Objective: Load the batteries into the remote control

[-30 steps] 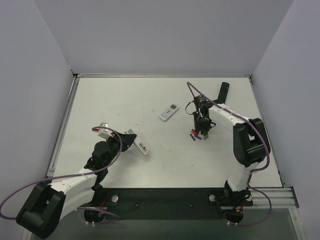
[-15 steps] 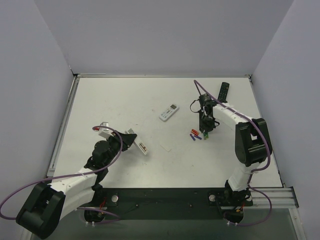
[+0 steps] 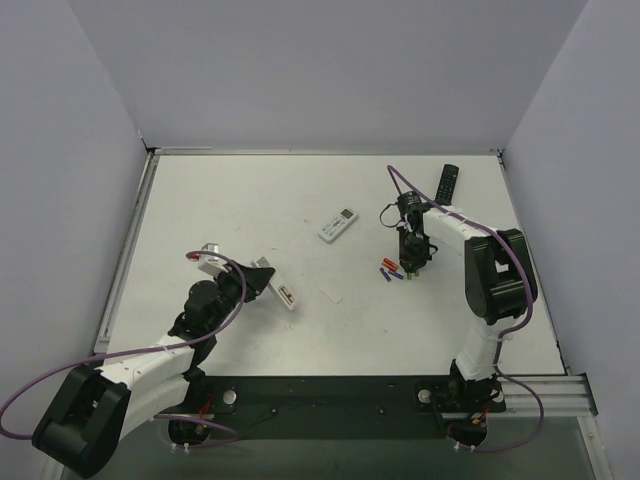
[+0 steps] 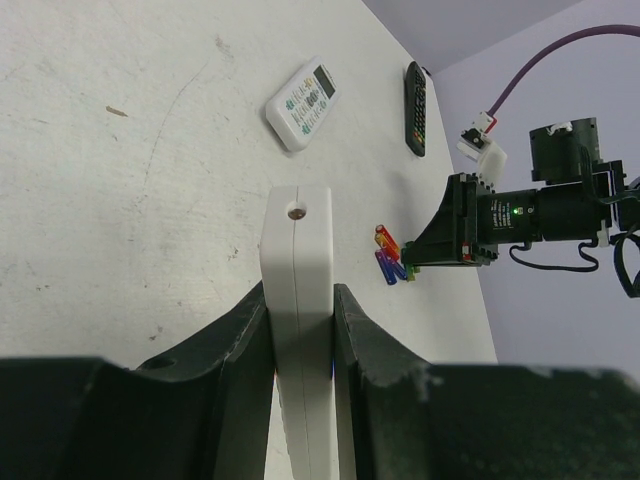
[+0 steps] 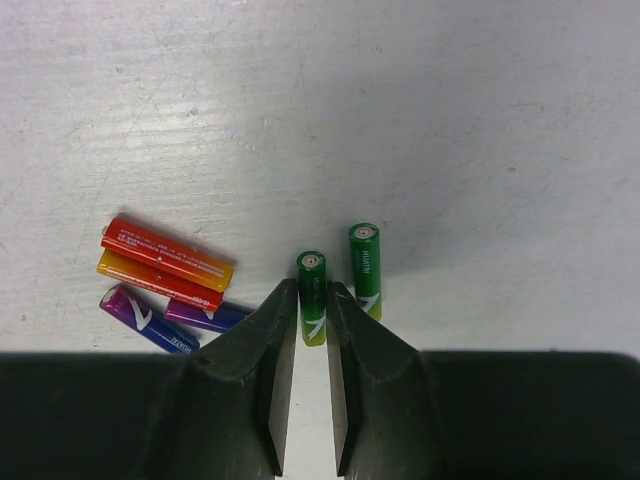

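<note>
Because a cell this thin can only be lifted by its sides, my right tool (image 5: 312, 292) is drawn in narrow around one green battery (image 5: 311, 275), a finger against each flank near its lower end. As far as the wrist view shows, it is pinched while lying flat on the worktop (image 5: 450, 120). I straddle it lengthwise so it should come up without rolling. The second green battery (image 5: 364, 262) lies just beside it, parallel and apart, leaving room for my finger between them. The red cell (image 5: 165, 255) and the purple cells (image 5: 150, 318) sit in a loose heap to the other side, near but clear of my fingers, so I judge they will not be dragged along. My left tool (image 4: 300, 310), well apart across the worktop, is clamped on the remote control (image 4: 296, 235). It holds the remote on edge and off the surface, presumably so it is steady when the cell arrives. I cannot see its battery bay from here.
</note>
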